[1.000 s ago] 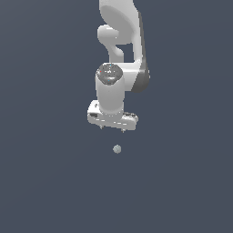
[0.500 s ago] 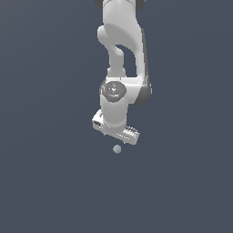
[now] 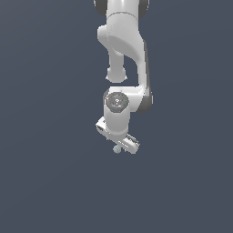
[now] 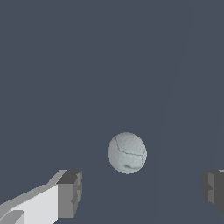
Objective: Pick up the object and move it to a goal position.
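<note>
One flat dark slate-blue surface (image 3: 50, 182) fills both views; I see no walls or edges. Small pale grey-blue ball (image 4: 127, 152), faint crack lines and a dark speck on it, sits on that surface between my white gripper's (image 4: 140, 192) grey fingertips (image 4: 70, 194), untouched. Jaws spread wide. Exterior view: ball just under the gripper.

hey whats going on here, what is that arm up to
A single white robot arm is reaching down over a tiny pale grey-blue ball lying on a plain dark surface. The gripper is open, with its two fingers spread wide; in the wrist view the ball lies ahead of the gap between them, nearer one finger, and neither finger touches it. So the ball has not been grasped or lifted yet; the arm looks lined up for the pick.
</note>
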`<action>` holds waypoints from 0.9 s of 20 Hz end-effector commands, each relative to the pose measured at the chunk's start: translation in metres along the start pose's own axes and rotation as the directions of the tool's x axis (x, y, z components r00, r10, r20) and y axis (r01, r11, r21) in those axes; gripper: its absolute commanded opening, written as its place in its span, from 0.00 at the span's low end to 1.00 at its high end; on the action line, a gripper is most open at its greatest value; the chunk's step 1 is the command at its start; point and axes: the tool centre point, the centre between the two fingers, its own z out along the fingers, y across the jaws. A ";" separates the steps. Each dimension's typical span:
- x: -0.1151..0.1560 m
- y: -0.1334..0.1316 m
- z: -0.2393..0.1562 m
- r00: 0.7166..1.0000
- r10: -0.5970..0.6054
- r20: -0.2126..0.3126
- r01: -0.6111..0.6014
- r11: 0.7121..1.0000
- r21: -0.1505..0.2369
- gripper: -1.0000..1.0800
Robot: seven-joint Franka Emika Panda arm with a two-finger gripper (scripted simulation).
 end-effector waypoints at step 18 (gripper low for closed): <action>0.001 -0.003 0.046 0.999 0.040 -0.003 -0.040 0.999 0.002 0.96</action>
